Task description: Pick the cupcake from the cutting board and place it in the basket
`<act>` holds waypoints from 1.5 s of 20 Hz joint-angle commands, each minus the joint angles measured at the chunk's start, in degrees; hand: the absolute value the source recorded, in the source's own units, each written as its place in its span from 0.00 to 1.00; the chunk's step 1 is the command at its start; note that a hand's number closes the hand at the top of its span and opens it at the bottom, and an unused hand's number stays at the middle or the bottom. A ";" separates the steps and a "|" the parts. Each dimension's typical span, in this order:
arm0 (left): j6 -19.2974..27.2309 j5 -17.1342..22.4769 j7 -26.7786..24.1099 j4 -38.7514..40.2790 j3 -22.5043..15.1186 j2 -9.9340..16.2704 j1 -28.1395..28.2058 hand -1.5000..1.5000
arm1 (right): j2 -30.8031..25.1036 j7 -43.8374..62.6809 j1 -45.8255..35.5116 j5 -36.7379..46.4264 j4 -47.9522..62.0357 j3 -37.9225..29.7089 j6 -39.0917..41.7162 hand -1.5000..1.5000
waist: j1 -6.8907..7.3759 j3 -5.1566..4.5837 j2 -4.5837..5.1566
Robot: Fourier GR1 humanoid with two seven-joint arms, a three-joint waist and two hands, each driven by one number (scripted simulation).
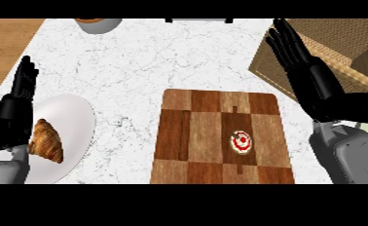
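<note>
Cutting board (194, 137): a wooden patchwork board lying flat at the near edge of the white marble tabletop (144, 59), right of centre.
Cupcake (242, 141): sits on the board's right half, toward its near end, white with a red swirl seen from above; nothing touches it.
Plate (75, 122): white, at the near left, carrying a croissant (46, 141) on its left part.
Left hand (18, 103): at the left edge, just beside the plate, fingers straight and pointing up, holding nothing, resting.
Right hand (305, 69): at the right, fingers straight and spread wide, empty, raised over the basket's near-left edge, well apart from the cupcake.
Basket (330, 45): woven, brown, at the far right corner.
Bowl (99, 24): grey, at the far edge, cut off by the view.
</note>
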 commanded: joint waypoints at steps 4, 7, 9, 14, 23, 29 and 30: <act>-4.90 -2.72 3.51 -3.85 -4.69 1.24 -3.51 0.50 | 10.31 4.90 -3.39 6.01 3.47 5.92 -8.79 1.00 | -1.82 -1.21 1.09; -6.25 -0.33 2.86 -2.55 -3.65 1.34 -1.19 0.50 | 17.02 -5.14 -4.29 2.77 0.15 -8.04 -22.38 1.00 | -8.03 1.35 -0.91; -11.70 1.06 4.32 -4.47 -7.51 1.08 -4.72 0.50 | 20.94 -3.60 -1.59 -3.73 5.47 10.08 -25.51 1.00 | 0.44 -0.97 1.70; -11.59 -0.41 6.11 -2.97 -8.83 -0.04 -6.98 0.50 | 21.23 2.28 -12.95 14.20 15.03 23.22 -48.31 0.00 | -0.12 -1.39 0.98; -12.32 0.36 7.17 -1.96 -5.70 3.25 -5.97 0.50 | 2.82 31.13 -24.08 29.76 30.30 26.14 -33.82 0.00 | -3.59 -2.31 -1.21; -11.30 -0.07 6.97 -1.79 -6.75 1.22 -6.09 0.50 | 0.23 47.33 -32.91 25.62 28.25 33.65 -7.55 0.00 | -2.93 -2.11 -0.98; -11.34 -0.06 7.56 -2.89 -7.14 1.15 -5.80 0.50 | 0.26 50.15 -34.12 24.08 26.71 34.16 -3.71 0.00 | -2.73 -1.93 -1.33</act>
